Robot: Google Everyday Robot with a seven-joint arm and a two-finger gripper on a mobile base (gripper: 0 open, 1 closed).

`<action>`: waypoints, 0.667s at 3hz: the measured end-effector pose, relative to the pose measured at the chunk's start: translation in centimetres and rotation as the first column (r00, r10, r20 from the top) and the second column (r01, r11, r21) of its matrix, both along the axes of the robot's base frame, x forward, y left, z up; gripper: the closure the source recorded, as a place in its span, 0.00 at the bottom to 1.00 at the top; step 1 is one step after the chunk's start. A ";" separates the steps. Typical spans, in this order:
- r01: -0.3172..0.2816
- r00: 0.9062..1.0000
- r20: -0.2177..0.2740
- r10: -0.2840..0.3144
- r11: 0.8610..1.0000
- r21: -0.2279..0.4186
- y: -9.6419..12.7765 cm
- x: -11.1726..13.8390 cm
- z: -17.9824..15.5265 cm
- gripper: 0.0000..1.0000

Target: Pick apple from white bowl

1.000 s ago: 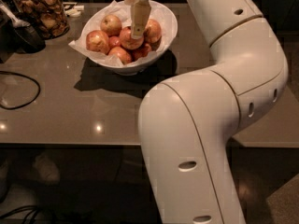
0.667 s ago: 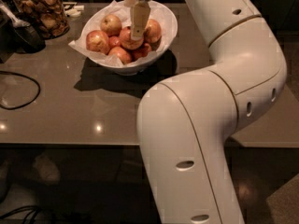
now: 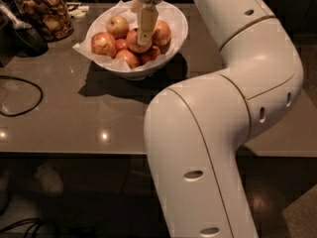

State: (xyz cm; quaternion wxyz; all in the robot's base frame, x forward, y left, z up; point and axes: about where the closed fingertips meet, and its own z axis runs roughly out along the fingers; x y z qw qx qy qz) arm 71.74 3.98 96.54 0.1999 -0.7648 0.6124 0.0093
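Hardly anything is shifting since a second ago: the white two-finger gripper point(image 3: 144, 31) is still reaching down from the far edge of the scene into the wide, glossy white bowl point(image 3: 141, 73), and the fruit is lying as it lay then. Its long cream-coloured tip is pointing steeply down toward the near side and is lying across the front of the large, round, red-orange apple point(image 3: 132, 39). Whether the grip is clenched on that apple or released cannot be told, since only the near side of it is showing. That apple is sitting in the middle of the bowl, on top of the heap and touching its neighbours. Being round, it is showing no clear long axis, and which way its stem is pointing cannot be told. A paler yellow-pink apple point(image 3: 118, 26) is lying just to its far left, and a red apple with a yellowish patch point(image 3: 103, 43) is resting at the left rim. Crumpled white paper point(image 3: 83, 46) is lining the bowl and spilling over its left edge. The bowl is standing mouth-up at the far side of the grey-brown table top point(image 3: 99, 113). A glass jar of brown pieces point(image 3: 44, 14) is standing to the far left, well apart from the bowl. A thin black cable point(image 3: 30, 105) is looping across the left edge of the table. The thick white robot arm point(image 3: 223, 113) is filling the near right.
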 end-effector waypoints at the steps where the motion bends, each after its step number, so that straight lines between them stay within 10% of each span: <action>1: -0.009 1.000 -0.011 0.009 1.000 0.000 0.1 -0.1 -0.5 0.29; 2: -0.013 1.000 -0.023 0.013 1.000 -0.002 0.1 -0.1 -1.0 0.28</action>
